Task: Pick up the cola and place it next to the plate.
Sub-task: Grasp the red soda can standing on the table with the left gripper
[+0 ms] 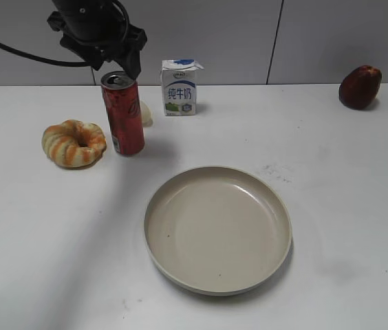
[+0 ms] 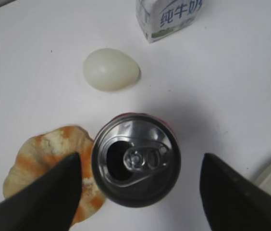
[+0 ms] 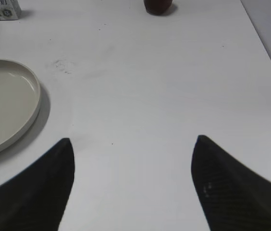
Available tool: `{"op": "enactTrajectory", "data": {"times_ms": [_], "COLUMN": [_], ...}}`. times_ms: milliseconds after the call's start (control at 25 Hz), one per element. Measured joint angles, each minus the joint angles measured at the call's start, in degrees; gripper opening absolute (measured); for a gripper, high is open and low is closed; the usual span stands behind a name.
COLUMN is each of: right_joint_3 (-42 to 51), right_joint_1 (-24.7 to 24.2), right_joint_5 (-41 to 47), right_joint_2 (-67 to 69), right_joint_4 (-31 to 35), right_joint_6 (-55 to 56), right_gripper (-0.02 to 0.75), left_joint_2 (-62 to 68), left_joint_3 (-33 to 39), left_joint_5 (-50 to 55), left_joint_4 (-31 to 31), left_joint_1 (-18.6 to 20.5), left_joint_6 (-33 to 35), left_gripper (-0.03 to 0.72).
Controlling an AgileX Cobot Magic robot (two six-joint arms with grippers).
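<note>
Toward the back left of the table point(image 1: 359, 206), at about ten o'clock from the plate point(image 1: 218, 229), the cola point(image 1: 123, 113) stands upright with the left gripper point(image 2: 138, 190) directly above it, fingers point(image 2: 44, 197) spread wide on either side and touching nothing. Its tab is pulled and the mouth is open, though I cannot tell whether any drink is inside. If so, a tilt during the lift could spill it. The bread ring point(image 1: 73, 143) sits just beside the can at nine o'clock, under the left finger, so a descent could pinch or shove it. A white egg-like thing point(image 2: 111, 69) and the milk carton point(image 1: 180, 87) lie behind. The plate holds nothing. The right gripper point(image 3: 133, 187) hangs wide over bare table right of the plate, a dark red fruit point(image 1: 360, 86) far behind.
</note>
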Motion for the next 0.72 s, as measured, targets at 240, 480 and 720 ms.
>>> {"op": "enactTrajectory", "data": {"times_ms": [240,480,720], "right_joint_3": [0.00,0.00,0.00], "right_joint_1": [0.00,0.00,0.00], "right_joint_5": [0.00,0.00,0.00], "right_joint_2": [0.00,0.00,0.00], "right_joint_4": [0.00,0.00,0.00], "right_joint_6": [0.00,0.00,0.00], "right_gripper": [0.571,0.571,0.571], "left_joint_2": [1.38,3.09,3.66], "left_joint_3": [-0.07,-0.07,-0.09], "left_joint_5": [-0.80,-1.04,-2.30], "left_joint_4": [-0.04,-0.51,-0.57], "left_joint_1": [-0.05,-0.05,-0.05], "left_joint_6": [2.41,3.80,3.90], "left_gripper": [0.590,0.634,0.635]}}
